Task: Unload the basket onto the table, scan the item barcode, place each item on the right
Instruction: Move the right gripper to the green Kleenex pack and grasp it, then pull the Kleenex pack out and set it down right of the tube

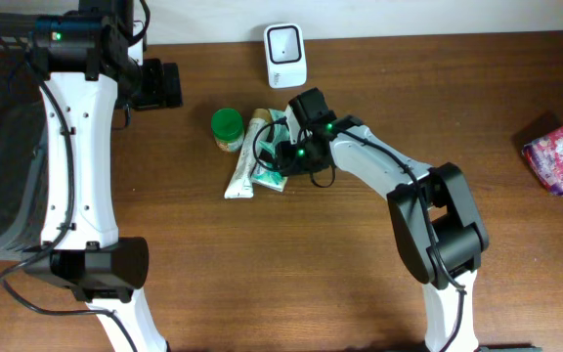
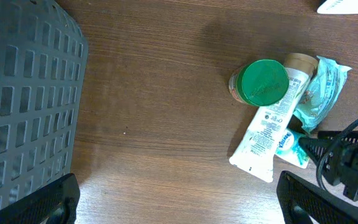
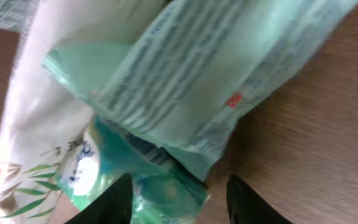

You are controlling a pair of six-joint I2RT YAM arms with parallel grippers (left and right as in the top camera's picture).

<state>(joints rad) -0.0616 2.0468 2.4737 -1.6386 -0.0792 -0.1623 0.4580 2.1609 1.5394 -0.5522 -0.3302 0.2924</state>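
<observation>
The left arm is stretching straight forward, its left gripper holding both fingers spread wide. The right arm is bending inward at the elbow, its right gripper pointing down with fingers standing partway apart; whether they are gripping is unclear.

No wording can be read in any view. The white tube bears dark print, too small to read. The green packet bears blurred print lines and a small red mark, both illegible.
</observation>
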